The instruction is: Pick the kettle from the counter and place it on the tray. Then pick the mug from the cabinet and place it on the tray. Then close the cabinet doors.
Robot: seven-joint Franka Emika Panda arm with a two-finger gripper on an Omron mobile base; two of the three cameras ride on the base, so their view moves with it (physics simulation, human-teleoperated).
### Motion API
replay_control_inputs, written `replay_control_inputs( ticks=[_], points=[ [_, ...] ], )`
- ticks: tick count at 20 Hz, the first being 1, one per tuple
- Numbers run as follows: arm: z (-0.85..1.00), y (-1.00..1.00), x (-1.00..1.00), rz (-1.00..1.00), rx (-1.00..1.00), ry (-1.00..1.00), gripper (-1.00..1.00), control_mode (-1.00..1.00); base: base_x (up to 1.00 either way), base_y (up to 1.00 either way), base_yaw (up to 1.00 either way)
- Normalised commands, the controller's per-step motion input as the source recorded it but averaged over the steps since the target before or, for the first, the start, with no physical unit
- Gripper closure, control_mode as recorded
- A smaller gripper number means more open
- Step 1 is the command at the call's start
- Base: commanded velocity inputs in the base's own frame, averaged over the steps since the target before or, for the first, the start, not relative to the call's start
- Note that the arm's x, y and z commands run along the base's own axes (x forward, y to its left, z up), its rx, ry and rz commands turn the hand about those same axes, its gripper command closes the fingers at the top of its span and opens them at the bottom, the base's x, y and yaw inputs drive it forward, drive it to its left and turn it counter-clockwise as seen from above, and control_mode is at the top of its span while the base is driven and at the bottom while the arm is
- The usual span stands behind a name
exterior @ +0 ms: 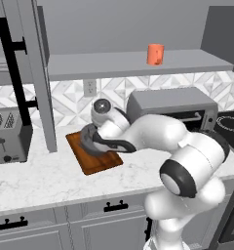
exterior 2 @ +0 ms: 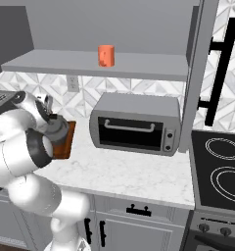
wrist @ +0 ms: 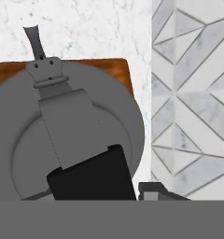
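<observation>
Kettle: squat dark grey metal kettle point(wrist: 76, 140) with black arched handle sits over the reddish-brown wooden tray point(exterior: 92, 155); hand view looks straight down on its lid, board showing beyond it. Whether its base rests on the board or hangs just above, cannot tell.
Fingers: two-finger gripper point(exterior: 95, 139) low at the kettle's handle; fingers point(wrist: 93, 179) partly closed, apparently clasping the handle. Judged a grasp, not released.
Tray: lies on the white marble-look tabletop point(exterior: 36, 180), between the silver toaster point(exterior: 9, 134) and the grey toaster oven point(exterior 2: 135, 125).
Mug: small orange cylindrical mug point(exterior: 155, 54) upright on the shelf of the grey wall cabinet point(exterior 2: 90, 61), untouched.
Doors: tall grey panelled cabinet doors point(exterior: 33, 73) with black bar handles stand open.
Progress: first placement nearly done, release pending. Left: fetch mug, set it on tray, shut both doors.
</observation>
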Motion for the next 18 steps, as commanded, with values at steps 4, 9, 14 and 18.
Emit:
replay_control_inputs(
  ticks=[4, 9, 14, 18],
  points=[
    [-0.05, 0.33, 0.62, 0.00, -0.04, 0.00, 1.00, -1.00, 0.00, 0.00, 0.00],
    [-0.12, 0.20, 0.43, 0.00, -0.05, 0.00, 1.00, -1.00, 0.00, 0.00, 0.00],
    [-0.13, 0.16, 0.51, 0.00, -0.05, 0.00, 1.00, -1.00, 0.00, 0.00, 0.00],
    [-0.07, 0.07, 0.46, 0.01, -0.02, 0.00, 1.00, -1.00, 0.00, 0.00, 0.00]
  ],
)
